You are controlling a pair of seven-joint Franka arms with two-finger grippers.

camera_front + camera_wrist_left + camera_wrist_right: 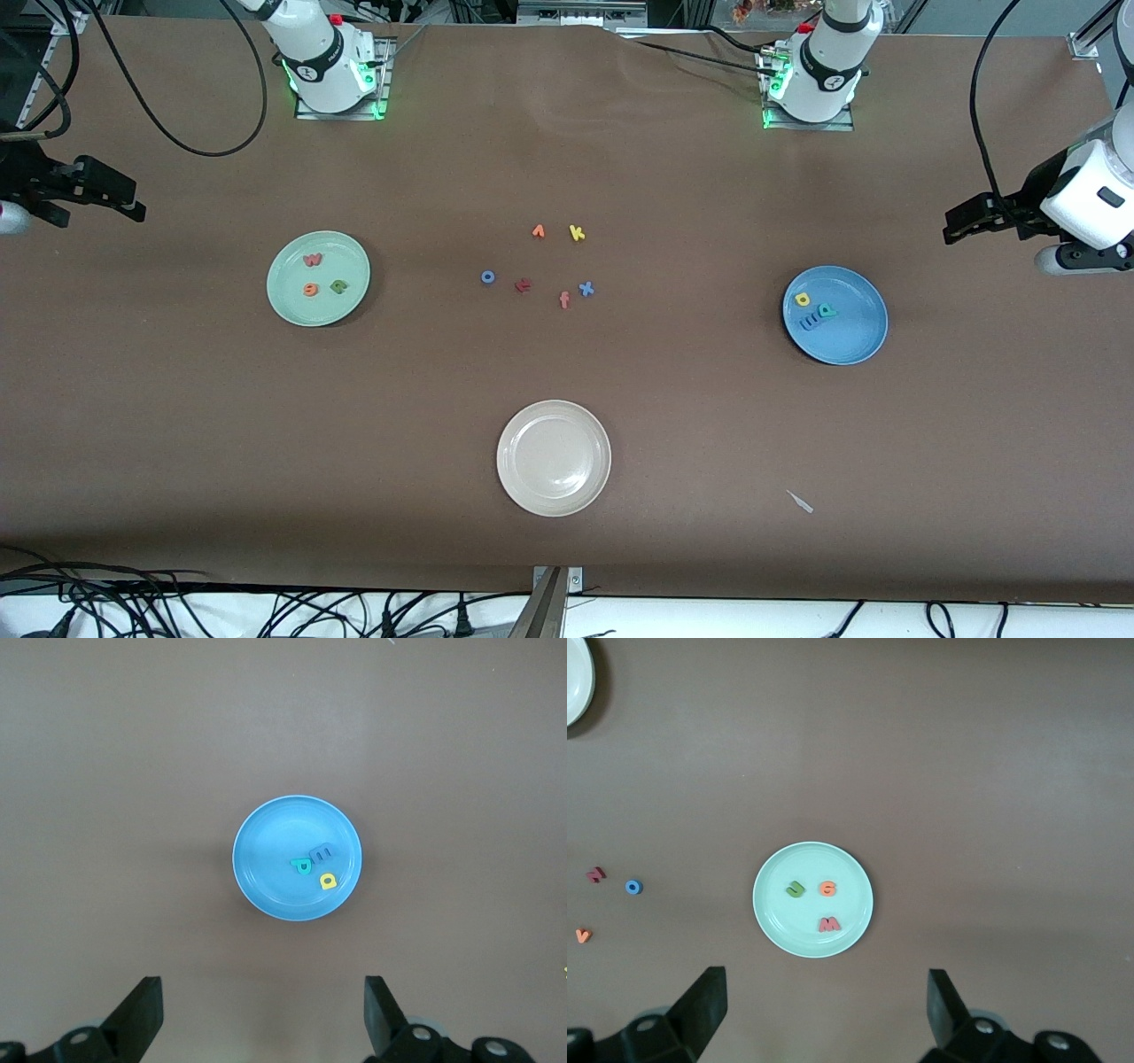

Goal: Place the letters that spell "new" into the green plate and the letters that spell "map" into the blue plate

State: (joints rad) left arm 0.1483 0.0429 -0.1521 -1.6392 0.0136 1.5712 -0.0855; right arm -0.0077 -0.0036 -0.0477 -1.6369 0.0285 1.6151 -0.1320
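The green plate [347, 266] [775, 904] holds the green "n" [338, 285] [796, 889], orange "e" [310, 289] [827, 889] and pinkish-red "w" [312, 260] [828, 924]. In the blue plate [855, 332] [266, 842] lie the yellow "a" [803, 299] [329, 880], teal "p" [827, 310] [301, 866] and blue "m" [810, 322] [322, 852]. My right gripper [133, 202] [827, 985] hangs open and empty over bare table at the right arm's end. My left gripper [952, 223] [263, 992] hangs open and empty over bare table at the left arm's end.
Loose letters lie mid-table: an orange "v"-like one [538, 232], yellow "k" [577, 233], blue "o" [487, 277], dark red "t" [523, 284], pink "f" [564, 300], blue "x" [586, 288]. A beige plate [554, 457] sits nearer the front camera. A small pale scrap [800, 501] lies beside it.
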